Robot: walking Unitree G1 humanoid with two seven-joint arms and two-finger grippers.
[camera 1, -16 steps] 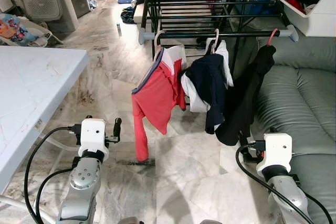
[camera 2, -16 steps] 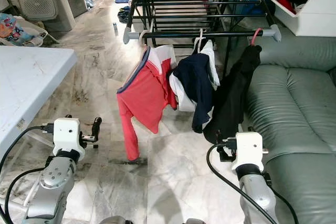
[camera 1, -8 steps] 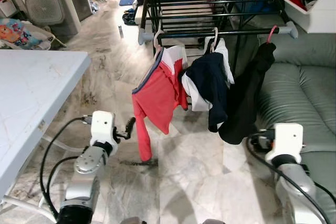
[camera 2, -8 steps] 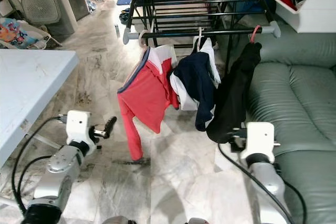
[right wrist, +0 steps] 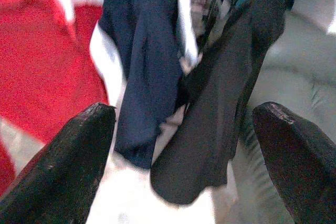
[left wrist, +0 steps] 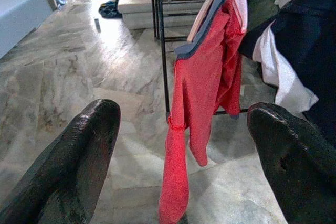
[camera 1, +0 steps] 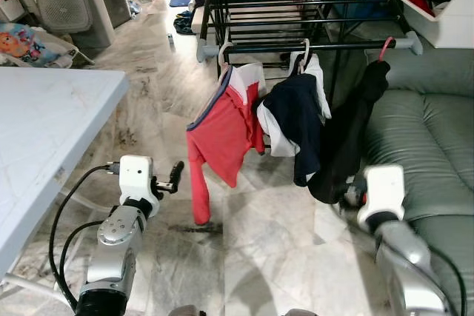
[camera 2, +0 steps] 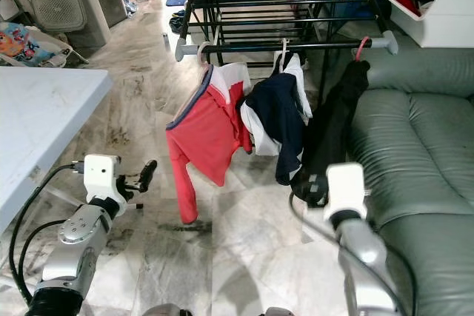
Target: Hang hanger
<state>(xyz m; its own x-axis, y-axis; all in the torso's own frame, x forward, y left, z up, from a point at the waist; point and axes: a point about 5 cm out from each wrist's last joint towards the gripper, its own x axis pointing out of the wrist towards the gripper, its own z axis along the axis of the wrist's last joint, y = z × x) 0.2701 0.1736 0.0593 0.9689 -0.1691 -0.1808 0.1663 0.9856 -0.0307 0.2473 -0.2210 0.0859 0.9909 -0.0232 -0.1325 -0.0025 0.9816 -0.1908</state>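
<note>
A black drying rack point(camera 2: 281, 5) on a marble floor point(camera 2: 244, 257) carries three hanging garments: a red shirt point(camera 2: 204, 135), a navy and white top point(camera 2: 278, 120) and a black garment point(camera 2: 333, 127). A grey sofa point(camera 2: 418, 153) stands right, a white worktop point(camera 2: 37, 123) left.

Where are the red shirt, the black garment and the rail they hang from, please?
red shirt point(camera 1: 222, 135), left eye view, chest panel.
black garment point(camera 1: 348, 135), left eye view, middle of the cloth.
rail point(camera 1: 348, 46), left eye view, bare bar.
</note>
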